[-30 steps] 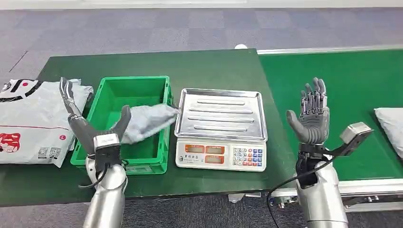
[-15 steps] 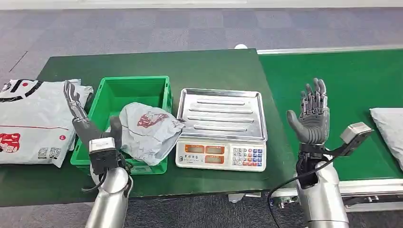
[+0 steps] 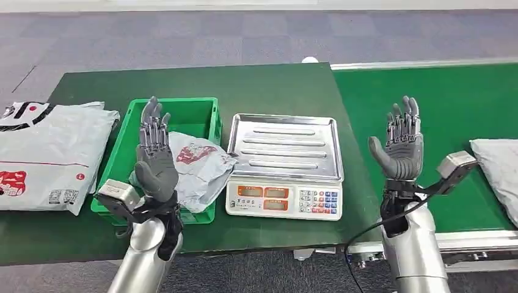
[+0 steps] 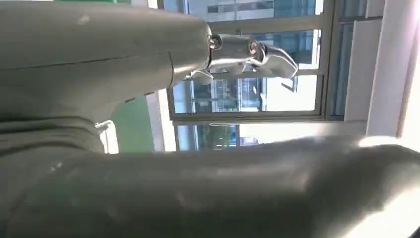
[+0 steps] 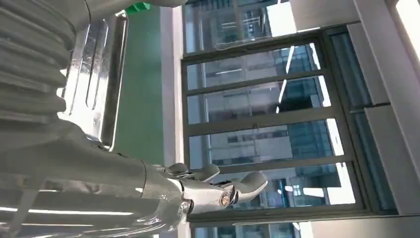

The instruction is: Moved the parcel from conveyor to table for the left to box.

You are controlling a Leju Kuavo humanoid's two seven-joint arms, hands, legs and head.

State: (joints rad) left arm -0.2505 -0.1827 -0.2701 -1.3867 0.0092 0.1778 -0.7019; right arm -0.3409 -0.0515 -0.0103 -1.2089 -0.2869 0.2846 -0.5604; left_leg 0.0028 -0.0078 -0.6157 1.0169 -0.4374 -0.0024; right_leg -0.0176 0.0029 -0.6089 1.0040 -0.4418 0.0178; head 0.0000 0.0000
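Holding both my hands up with fingers apart and nothing in them, I read this as the pause after a drop. My left hand (image 3: 156, 155) is raised upright in front of the green crate (image 3: 204, 110), palm toward me, clear of the rim, so nothing of mine touches what lies inside. My right hand (image 3: 400, 143) stands the same way over the near edge of the conveyor (image 3: 452, 91), spread and ready, I judge, for the next pick.

The grey parcel (image 3: 195, 165) lies in the crate, crumpled, its red mark up, one corner draped over the crate's right wall and nearly touching the tray of the scale (image 3: 284, 165), which stands just beside the crate near the table's front edge. It sits tilted, I think because it is soft and wider than the space it fell into.

Another grey parcel (image 3: 498, 168) rests at the conveyor's right edge, well apart from my right hand. A large white mailer bag (image 3: 49, 152) lies flat at the table's (image 3: 256, 85) left end.
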